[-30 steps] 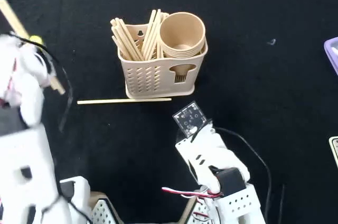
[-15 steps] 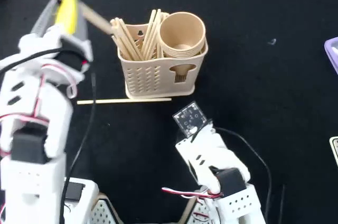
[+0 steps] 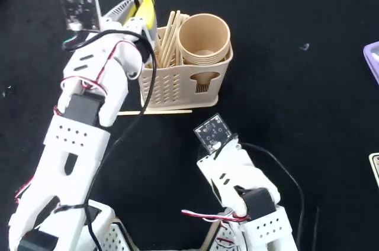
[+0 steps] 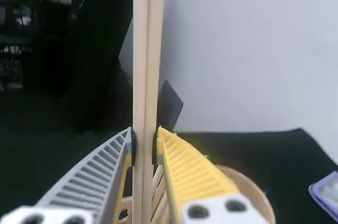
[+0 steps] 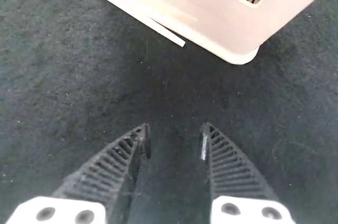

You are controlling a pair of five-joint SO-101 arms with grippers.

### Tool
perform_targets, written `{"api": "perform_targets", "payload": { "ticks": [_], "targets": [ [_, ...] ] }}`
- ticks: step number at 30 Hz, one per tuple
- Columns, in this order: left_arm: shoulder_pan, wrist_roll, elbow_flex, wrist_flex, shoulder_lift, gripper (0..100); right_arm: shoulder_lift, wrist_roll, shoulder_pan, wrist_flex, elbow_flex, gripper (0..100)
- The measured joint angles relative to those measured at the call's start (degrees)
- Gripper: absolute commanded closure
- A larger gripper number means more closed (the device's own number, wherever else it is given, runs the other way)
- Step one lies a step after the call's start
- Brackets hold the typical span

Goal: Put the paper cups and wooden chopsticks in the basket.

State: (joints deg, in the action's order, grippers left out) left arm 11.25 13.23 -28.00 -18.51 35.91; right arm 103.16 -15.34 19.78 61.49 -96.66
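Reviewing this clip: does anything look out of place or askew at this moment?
One loose chopstick lies flat on the table along the front of the basket, outside it, while the others stand inside. The left pincer is shut on two held chopsticks, upright above the basket. Nothing else stands out.

Setting: a robotics lab bench.
Work surface: a table (image 3: 308, 115) draped in black cloth.
Apparatus: two white arms, left arm (image 3: 89, 115) and right arm (image 3: 243, 186), with bare wiring (image 3: 201, 215) and an exposed circuit board (image 3: 213, 132) on the wrist.
Test items: a basket (image 3: 177, 88) with paper cups (image 3: 204, 38) and wooden chopsticks (image 3: 169, 35).
Surroundings: a plain white wall (image 4: 237, 49); dim furniture (image 4: 31, 34) beside it.
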Motion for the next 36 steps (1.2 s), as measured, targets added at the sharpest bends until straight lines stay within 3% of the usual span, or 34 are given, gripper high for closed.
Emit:
{"api": "perform_targets", "payload": {
  "ticks": [4,9,18,22,26,32,36],
  "targets": [
    [-0.1,-0.4,-5.7,0.0,-0.2,97,0.0,0.0,0.0,0.0,0.0,83.9],
    [-0.2,-2.1,-9.1,0.0,0.7,86,0.0,0.0,0.0,0.0,0.0,83.9],
    [-0.2,-3.8,-10.8,-0.4,3.7,86,0.0,0.0,0.0,0.0,0.0,83.9],
    [-1.1,-3.9,-10.5,-6.4,8.6,86,0.0,0.0,0.0,0.0,0.0,83.8],
    [-6.8,-4.1,-7.0,-17.0,17.0,86,0.0,0.0,0.0,0.2,0.0,83.6],
    [-20.8,-11.1,-7.7,-39.6,28.6,86,0.0,-4.7,0.0,1.8,3.3,83.6],
    [-31.6,-15.0,-20.0,-41.8,28.1,86,0.0,-5.2,0.0,6.4,11.7,83.8]
  ]
}}
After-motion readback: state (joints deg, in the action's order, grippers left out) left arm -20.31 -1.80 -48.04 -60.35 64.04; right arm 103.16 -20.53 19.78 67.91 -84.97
